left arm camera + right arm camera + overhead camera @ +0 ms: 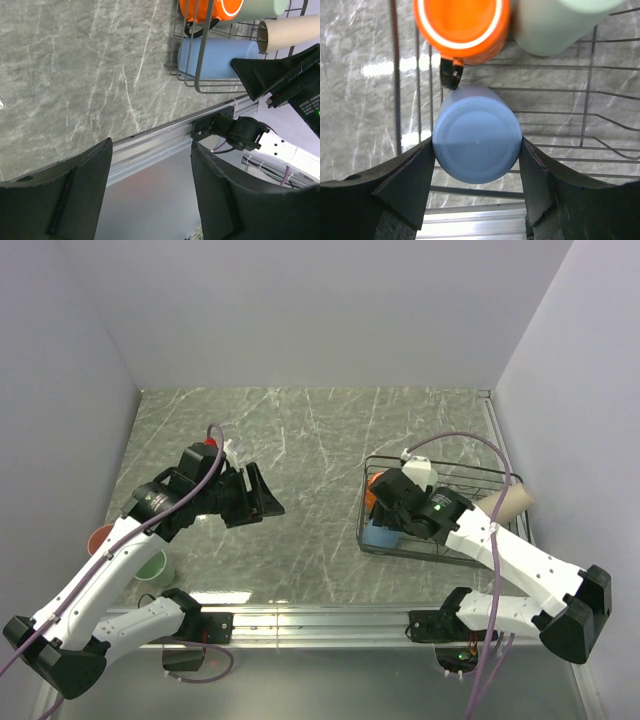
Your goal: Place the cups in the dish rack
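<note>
My right gripper is shut on the blue cup, base up, at the near left corner of the dish rack. The orange mug and a pale green cup sit in the rack just beyond it. In the top view a beige cup leans at the rack's right side. A salmon-pink cup and a second pale green cup stand at the table's near left. My left gripper is open and empty above mid-table.
A metal rail runs along the table's near edge. White walls close in the left, back and right. The left wrist view shows the rack, the blue cup and the right gripper's finger.
</note>
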Action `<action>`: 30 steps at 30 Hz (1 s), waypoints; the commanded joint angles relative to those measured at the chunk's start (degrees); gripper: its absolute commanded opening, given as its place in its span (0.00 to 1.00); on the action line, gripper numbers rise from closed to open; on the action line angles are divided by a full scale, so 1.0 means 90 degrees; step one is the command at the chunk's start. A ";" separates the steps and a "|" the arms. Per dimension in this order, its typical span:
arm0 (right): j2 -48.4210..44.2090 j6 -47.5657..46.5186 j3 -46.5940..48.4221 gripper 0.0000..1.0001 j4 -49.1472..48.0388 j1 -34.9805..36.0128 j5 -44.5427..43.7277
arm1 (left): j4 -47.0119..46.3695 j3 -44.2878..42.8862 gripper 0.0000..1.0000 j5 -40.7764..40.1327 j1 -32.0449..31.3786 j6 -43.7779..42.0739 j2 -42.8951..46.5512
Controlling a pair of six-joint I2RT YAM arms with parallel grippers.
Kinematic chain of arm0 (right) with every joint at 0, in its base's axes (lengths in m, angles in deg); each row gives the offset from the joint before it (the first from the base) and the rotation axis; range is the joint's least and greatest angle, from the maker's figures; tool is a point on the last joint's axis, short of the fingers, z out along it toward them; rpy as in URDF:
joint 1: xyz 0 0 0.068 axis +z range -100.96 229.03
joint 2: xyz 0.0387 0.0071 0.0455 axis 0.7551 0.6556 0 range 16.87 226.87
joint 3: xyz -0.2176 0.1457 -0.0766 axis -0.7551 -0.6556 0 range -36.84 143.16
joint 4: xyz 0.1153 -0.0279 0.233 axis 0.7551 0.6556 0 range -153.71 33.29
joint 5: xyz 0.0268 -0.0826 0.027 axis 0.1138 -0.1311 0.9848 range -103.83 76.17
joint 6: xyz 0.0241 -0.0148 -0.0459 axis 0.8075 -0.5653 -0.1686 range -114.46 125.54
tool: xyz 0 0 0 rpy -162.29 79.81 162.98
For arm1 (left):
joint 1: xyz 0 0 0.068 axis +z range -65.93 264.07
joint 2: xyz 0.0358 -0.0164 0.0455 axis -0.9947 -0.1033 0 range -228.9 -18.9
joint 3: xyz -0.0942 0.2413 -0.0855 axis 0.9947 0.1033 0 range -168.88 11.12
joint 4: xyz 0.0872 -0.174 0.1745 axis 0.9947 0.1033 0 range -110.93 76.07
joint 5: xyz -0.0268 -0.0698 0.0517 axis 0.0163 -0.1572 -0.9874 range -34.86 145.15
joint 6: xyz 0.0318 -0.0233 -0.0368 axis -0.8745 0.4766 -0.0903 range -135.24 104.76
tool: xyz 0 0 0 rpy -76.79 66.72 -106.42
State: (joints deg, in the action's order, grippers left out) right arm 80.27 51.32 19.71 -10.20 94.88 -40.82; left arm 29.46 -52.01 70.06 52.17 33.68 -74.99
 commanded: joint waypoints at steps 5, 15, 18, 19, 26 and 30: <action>0.0533 0.0402 0.0620 0.00 0.0108 0.0579 -0.0479 | 0.0114 -0.0124 0.69 -0.0232 -0.0010 -0.0075 0.0217; 0.1110 0.0655 0.1069 0.60 0.0518 0.1136 -0.0830 | 0.0289 -0.0163 0.69 -0.0446 -0.0010 -0.0133 0.0227; 0.1091 0.0734 0.1187 0.73 0.0713 0.1205 -0.0956 | 0.0571 -0.0241 0.69 -0.0855 -0.0020 -0.0124 0.0188; 0.1071 0.0753 0.1226 0.74 0.0772 0.1215 -0.0996 | 0.0718 -0.0270 0.69 -0.1021 -0.0010 -0.0114 0.0149; 0.0487 0.0919 0.1626 0.95 0.1339 0.1234 -0.1279 | 0.1695 -0.0456 0.72 -0.2408 -0.0010 -0.0124 -0.0085; 0.0251 0.1017 0.1889 0.96 0.1680 0.1225 -0.1435 | 0.2300 -0.0631 0.73 -0.3296 0.0058 0.0022 -0.0329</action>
State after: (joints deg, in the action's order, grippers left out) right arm 85.01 58.01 33.31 1.41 105.52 -49.45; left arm 44.15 -54.48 49.47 52.19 33.55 -76.72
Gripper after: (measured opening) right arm 0.962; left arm 0.728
